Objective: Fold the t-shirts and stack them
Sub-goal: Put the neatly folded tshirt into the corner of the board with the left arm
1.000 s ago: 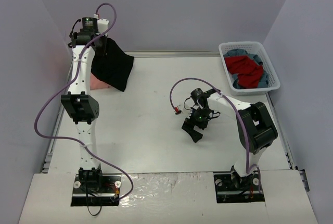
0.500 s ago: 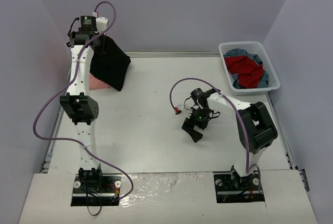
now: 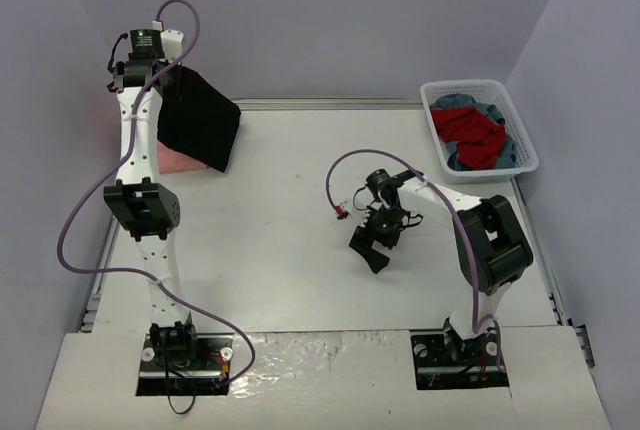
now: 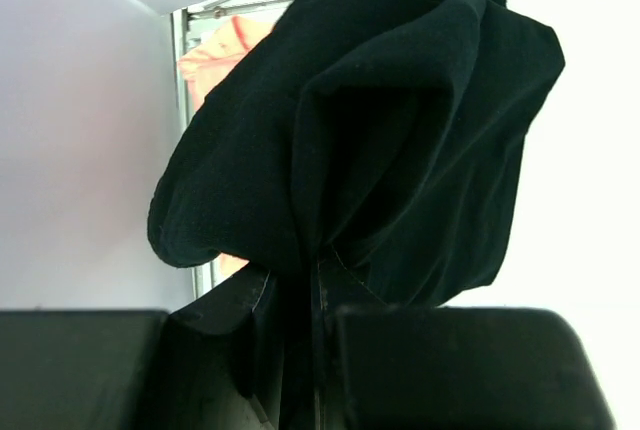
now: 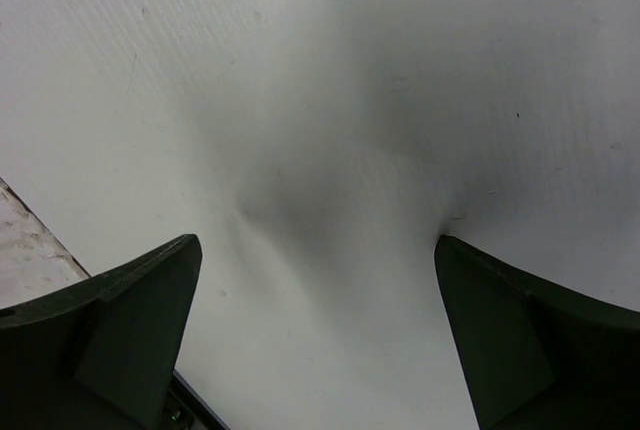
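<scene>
Up at the far-left corner, the left hand (image 4: 305, 295) is clenched on a bunched pinch of the black tee (image 3: 200, 125) — limp, light cloth, sagging above the salmon-pink tee (image 3: 178, 159). A hem corner looks the better hold. Right hand (image 3: 375, 243) hangs released over the surface (image 3: 290, 150).

The middle of the table (image 3: 270, 240) lies bare around my right gripper (image 3: 372, 248), whose fingers stand wide apart just above the white top with nothing between them, so I can pass there on nearly every side; only my own cable (image 3: 335, 175) loops up just behind it. At the far right corner the basket (image 3: 527, 150), heaped with clothes, bars the way. At the far left the black tee (image 3: 200, 128) pinched in my left gripper (image 4: 315, 285) hangs in front of the pink tee (image 3: 180, 160), crowding that corner against the left wall (image 3: 50, 150).
</scene>
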Controlling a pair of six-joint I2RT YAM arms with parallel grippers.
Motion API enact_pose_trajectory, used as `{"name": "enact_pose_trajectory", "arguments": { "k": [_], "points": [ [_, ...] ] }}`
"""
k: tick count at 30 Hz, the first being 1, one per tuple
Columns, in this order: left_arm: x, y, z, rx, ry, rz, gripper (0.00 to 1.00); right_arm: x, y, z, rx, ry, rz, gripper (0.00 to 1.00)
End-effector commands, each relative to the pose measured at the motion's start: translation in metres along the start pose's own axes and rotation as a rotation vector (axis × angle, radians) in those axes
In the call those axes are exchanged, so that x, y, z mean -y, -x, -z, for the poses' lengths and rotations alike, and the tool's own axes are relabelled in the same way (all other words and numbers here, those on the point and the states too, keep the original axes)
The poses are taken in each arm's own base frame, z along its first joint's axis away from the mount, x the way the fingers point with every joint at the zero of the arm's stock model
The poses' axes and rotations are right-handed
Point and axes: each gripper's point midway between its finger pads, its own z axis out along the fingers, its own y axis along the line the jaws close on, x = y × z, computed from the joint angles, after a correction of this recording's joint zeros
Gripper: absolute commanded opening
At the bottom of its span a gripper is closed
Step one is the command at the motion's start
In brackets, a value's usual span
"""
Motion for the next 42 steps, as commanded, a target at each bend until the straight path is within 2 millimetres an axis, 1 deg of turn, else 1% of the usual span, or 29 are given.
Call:
{"name": "enact_pose_trajectory", "arguments": {
  "k": [1,5,6,8,9,12,14,18,20,21,22,23,25,26,27,28,29,30,31,33,34,36,37,38,39,41,42],
  "points": [
    [-0.028,0.036,0.039,0.14,0.069,0.016,0.02,-0.003,-0.018,-0.009,-0.076,0.036,-0.046,1.0],
    [-0.035,0.032,0.032,0.131,0.073,0.024,0.02,-0.002,-0.02,-0.013,-0.092,0.041,-0.055,1.0],
    [-0.037,0.027,0.027,0.118,0.074,0.027,0.02,-0.002,-0.021,-0.013,-0.095,0.042,-0.057,1.0],
    [-0.04,0.025,0.022,0.116,0.074,0.034,0.02,-0.002,-0.022,-0.014,-0.099,0.042,-0.062,1.0],
    [-0.041,0.018,0.016,0.094,0.073,0.038,0.02,-0.001,-0.022,-0.014,-0.099,0.042,-0.061,1.0],
    [-0.046,0.013,0.008,0.089,0.079,0.046,0.03,0.001,-0.023,-0.013,-0.095,0.042,-0.07,1.0],
    [-0.051,0.007,-0.001,0.079,0.09,0.052,0.02,0.002,-0.024,-0.014,-0.098,0.044,-0.078,1.0],
    [-0.062,0.0,-0.011,0.071,0.109,0.062,0.02,0.003,-0.026,-0.015,-0.101,0.05,-0.09,1.0],
    [-0.069,-0.008,-0.018,0.053,0.123,0.065,0.03,0.003,-0.027,-0.016,-0.106,0.052,-0.093,1.0],
    [-0.074,-0.007,-0.019,0.06,0.141,0.061,0.02,0.004,-0.028,-0.016,-0.108,0.051,-0.097,1.0],
    [-0.076,-0.013,-0.024,0.046,0.145,0.061,0.02,0.004,-0.029,-0.017,-0.111,0.056,-0.1,1.0],
    [-0.08,-0.013,-0.027,0.056,0.16,0.059,0.02,0.004,-0.03,-0.017,-0.111,0.054,-0.102,1.0],
    [-0.091,-0.02,-0.032,0.037,0.215,0.055,0.11,0.005,-0.03,-0.017,-0.111,0.055,-0.105,1.0],
    [-0.093,-0.027,-0.038,0.021,0.224,0.055,0.13,0.005,-0.03,-0.017,-0.111,0.055,-0.105,1.0],
    [-0.096,-0.027,-0.041,0.026,0.239,0.044,0.13,0.005,-0.03,-0.017,-0.109,0.055,-0.106,1.0],
    [-0.101,-0.032,-0.046,0.01,0.269,0.042,0.16,0.005,-0.03,-0.017,-0.109,0.057,-0.107,1.0],
    [-0.103,-0.032,-0.048,0.012,0.276,0.04,0.26,0.004,-0.03,-0.017,-0.11,0.06,-0.108,1.0],
    [-0.106,-0.033,-0.05,0.009,0.29,0.04,0.46,0.004,-0.03,-0.017,-0.108,0.06,-0.107,1.0],
    [-0.108,-0.037,-0.053,-0.006,0.307,0.041,0.47,0.004,-0.03,-0.016,-0.107,0.057,-0.103,1.0],
    [-0.111,-0.035,-0.05,-0.007,0.319,0.041,0.5,0.004,-0.03,-0.016,-0.104,0.057,-0.104,1.0],
    [-0.114,-0.033,-0.044,-0.002,0.339,0.043,0.59,0.004,-0.029,-0.015,-0.103,0.056,-0.104,1.0],
    [-0.119,-0.03,-0.034,0.009,0.365,0.044,0.64,0.005,-0.029,-0.014,-0.099,0.053,-0.102,1.0],
    [-0.122,-0.022,-0.02,0.033,0.377,0.045,0.66,0.004,-0.028,-0.014,-0.098,0.052,-0.1,1.0],
    [-0.123,-0.017,-0.013,0.049,0.384,0.047,0.67,0.004,-0.029,-0.014,-0.099,0.051,-0.1,1.0],
    [-0.123,-0.012,0.002,0.067,0.388,0.052,0.68,0.004,-0.028,-0.013,-0.097,0.049,-0.097,1.0],
    [-0.118,-0.007,0.017,0.088,0.366,0.063,0.7,0.005,-0.026,-0.011,-0.086,0.04,-0.093,1.0],
    [-0.115,-0.005,0.032,0.102,0.353,0.072,0.7,0.005,-0.025,-0.011,-0.085,0.037,-0.089,1.0]
  ]
}}
